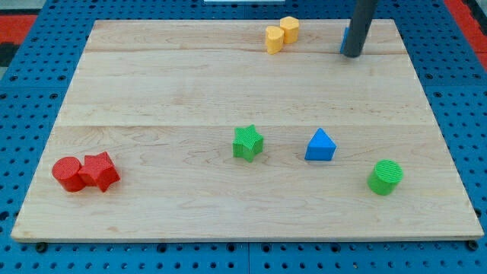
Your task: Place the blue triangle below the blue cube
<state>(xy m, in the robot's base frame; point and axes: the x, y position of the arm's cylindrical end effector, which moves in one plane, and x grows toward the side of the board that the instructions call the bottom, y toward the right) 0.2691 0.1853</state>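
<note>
The blue triangle (320,145) lies on the wooden board (190,91), right of centre and toward the view's bottom. The blue cube (345,39) is near the view's top right, mostly hidden behind my dark rod; only a blue sliver shows at the rod's left side. My tip (352,54) rests on the board right against that cube, far above the blue triangle.
Two yellow blocks (280,34) touch each other at the top, left of the rod. A green star (248,142) sits left of the triangle. A green cylinder (386,176) sits at its lower right. A red cylinder (68,173) and a red block (100,171) touch at the bottom left.
</note>
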